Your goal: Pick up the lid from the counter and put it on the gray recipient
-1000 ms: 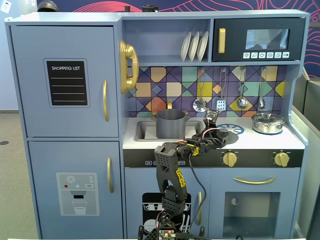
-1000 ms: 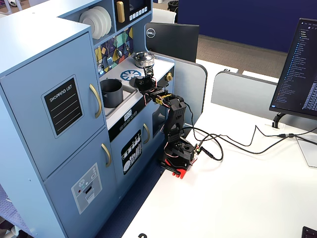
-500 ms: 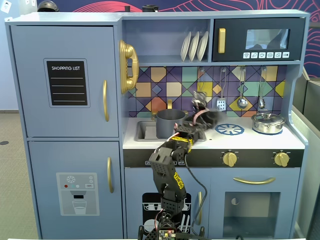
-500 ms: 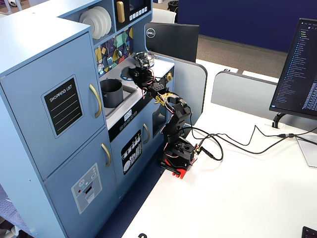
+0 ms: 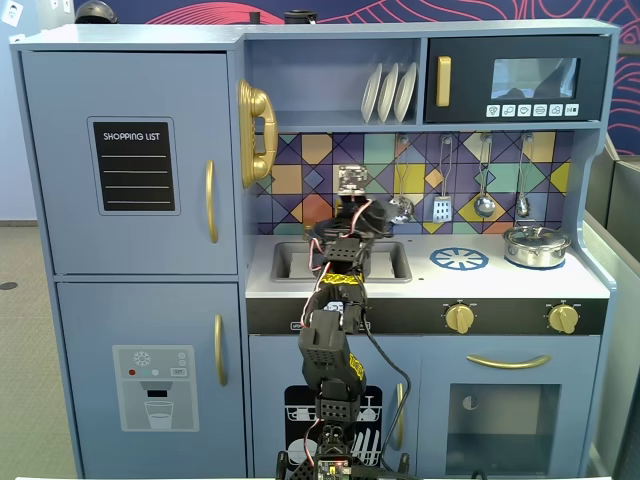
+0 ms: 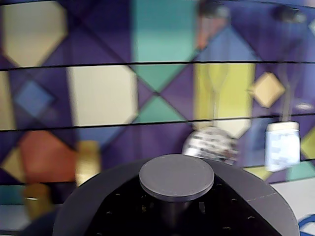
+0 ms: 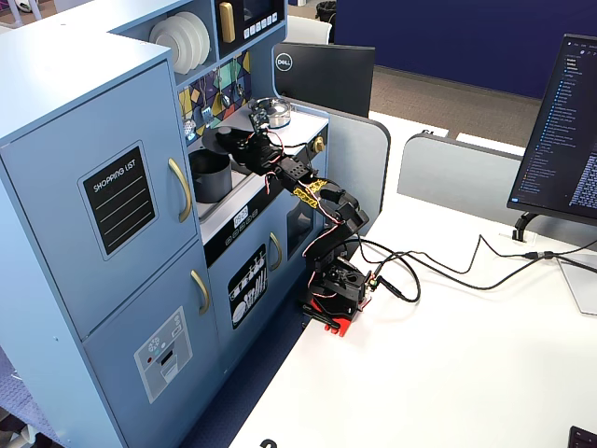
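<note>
The dark-gray lid (image 7: 225,138) hangs in the air, tilted, in my gripper (image 7: 242,145), which is shut on it. It is just above and a little right of the gray pot (image 7: 210,175), which stands in the sink of the pale counter (image 5: 420,282). In the wrist view the lid (image 6: 123,206) with its round knob (image 6: 176,177) fills the bottom; my fingers do not show there. From the front, my gripper (image 5: 350,226) is over the sink, and the arm hides most of the pot.
A shiny silver pot with its lid (image 5: 536,246) stands at the counter's right, next to the printed blue burner (image 5: 459,259). Utensils (image 5: 443,190) hang on the tiled back wall just behind the gripper. A faucet (image 5: 349,180) stands behind the sink.
</note>
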Available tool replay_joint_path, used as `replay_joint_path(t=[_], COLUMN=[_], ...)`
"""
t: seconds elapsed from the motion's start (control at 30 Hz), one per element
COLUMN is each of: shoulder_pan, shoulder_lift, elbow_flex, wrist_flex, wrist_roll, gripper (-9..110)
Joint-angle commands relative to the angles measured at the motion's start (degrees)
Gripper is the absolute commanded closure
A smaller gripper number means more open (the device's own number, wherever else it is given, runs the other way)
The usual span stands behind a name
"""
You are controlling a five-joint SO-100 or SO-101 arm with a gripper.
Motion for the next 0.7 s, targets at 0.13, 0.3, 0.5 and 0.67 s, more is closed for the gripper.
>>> replay_joint_path(t=[0.13,0.3,0.5,0.67], shoulder_pan=[-5.4,-6.8,-6.9,-6.8], shoulder_lift=[1.1,-1.7,-3.4,-4.3], elbow_flex=[0.7,0.6,0.9,1.3], wrist_flex=[-1.6,-3.3,-4.0,-5.0], wrist_roll=[0.7,0.9,1.0,1.2], gripper=[102,102,102,102])
